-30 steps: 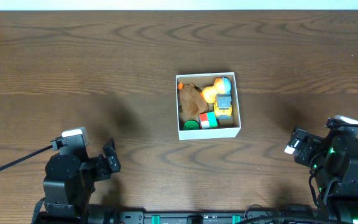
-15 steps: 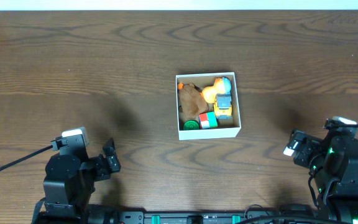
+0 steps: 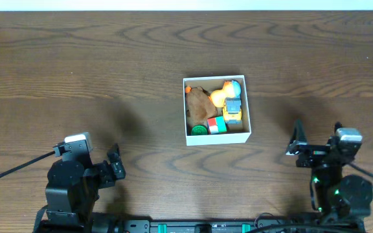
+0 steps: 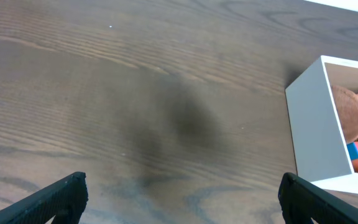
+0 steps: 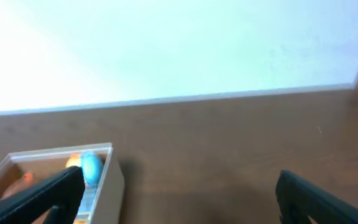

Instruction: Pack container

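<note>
The container [image 3: 240, 138], a small square white-walled box, sits mid-table and holds several toys: a brown plush [image 3: 199, 103], a yellow duck [image 3: 220, 97], a blue piece [image 3: 236, 86], a red-and-white block [image 3: 216, 125] and a green piece [image 3: 198, 130]. It also shows at the right edge of the left wrist view [image 4: 316, 137] and at the lower left of the right wrist view [image 5: 107, 180]. My left gripper [image 4: 179, 193] is open and empty, near the front left of the table. My right gripper [image 5: 179, 186] is open and empty, right of the box.
The table is dark wood [image 3: 109, 65]. The left arm's base [image 3: 73, 184] stands at the front left and the right arm's base [image 3: 335, 188] at the front right. A pale wall [image 5: 166, 50] lies beyond the table's far edge.
The right arm has swung and drawn in towards the front edge, its gripper now pointing up the table. The left arm and the box have not moved.
</note>
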Controlling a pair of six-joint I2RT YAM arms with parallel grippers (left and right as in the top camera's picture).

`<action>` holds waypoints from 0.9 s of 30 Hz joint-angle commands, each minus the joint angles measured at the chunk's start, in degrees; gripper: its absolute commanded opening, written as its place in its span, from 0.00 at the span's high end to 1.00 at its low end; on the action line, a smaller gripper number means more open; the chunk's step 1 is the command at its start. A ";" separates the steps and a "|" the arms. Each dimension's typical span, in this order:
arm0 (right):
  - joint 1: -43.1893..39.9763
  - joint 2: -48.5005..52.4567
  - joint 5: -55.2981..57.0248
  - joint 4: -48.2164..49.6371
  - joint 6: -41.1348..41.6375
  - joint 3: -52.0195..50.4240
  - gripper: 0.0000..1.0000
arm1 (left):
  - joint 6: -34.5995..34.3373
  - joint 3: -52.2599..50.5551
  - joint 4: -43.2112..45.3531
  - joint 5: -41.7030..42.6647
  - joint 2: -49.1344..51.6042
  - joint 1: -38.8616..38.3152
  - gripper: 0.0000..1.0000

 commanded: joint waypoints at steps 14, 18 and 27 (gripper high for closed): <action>0.50 -11.61 -3.02 24.28 -11.10 -20.65 0.01 | -0.52 -0.13 0.07 -0.68 0.17 -0.13 0.02; 0.81 -11.61 -2.43 20.50 -12.70 -20.63 0.01 | -0.52 -0.13 0.07 -0.68 0.17 -0.13 0.02; 0.85 -11.61 -2.62 9.90 -11.91 -20.61 0.01 | -0.52 -0.13 0.07 -0.68 0.17 -0.13 0.02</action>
